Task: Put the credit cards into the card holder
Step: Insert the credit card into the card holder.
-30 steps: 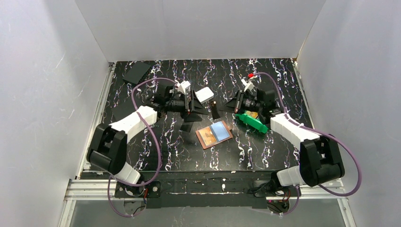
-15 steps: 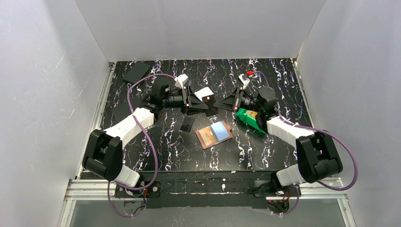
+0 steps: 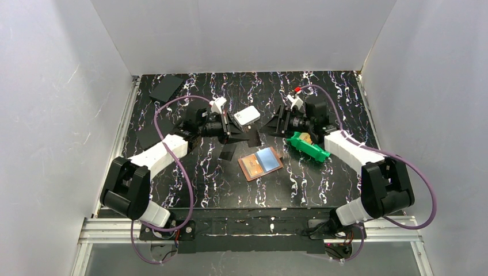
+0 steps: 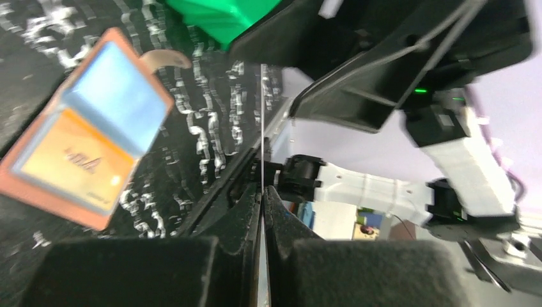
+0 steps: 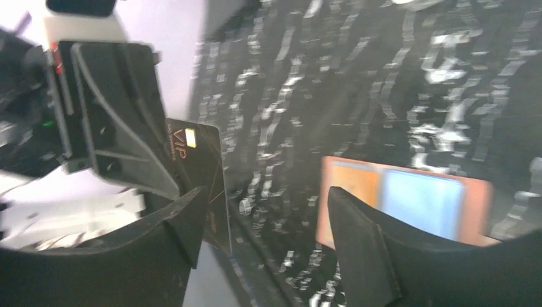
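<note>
Handed across since a second ago: seen from above, left gripper [image 3: 241,133] has clamped the black card [image 3: 252,136] while right gripper [image 3: 266,126] let go; open card holder [image 3: 260,163] lies at the card's 6 o'clock. Left wrist: the card sits pinched edge-on, poised for slotting. Right wrist: jaws apart, card at 9 o'clock

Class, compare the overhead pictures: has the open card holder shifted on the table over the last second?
No. The card holder lies at the same spot and angle as before, its right corner just as near the green bin.
</note>
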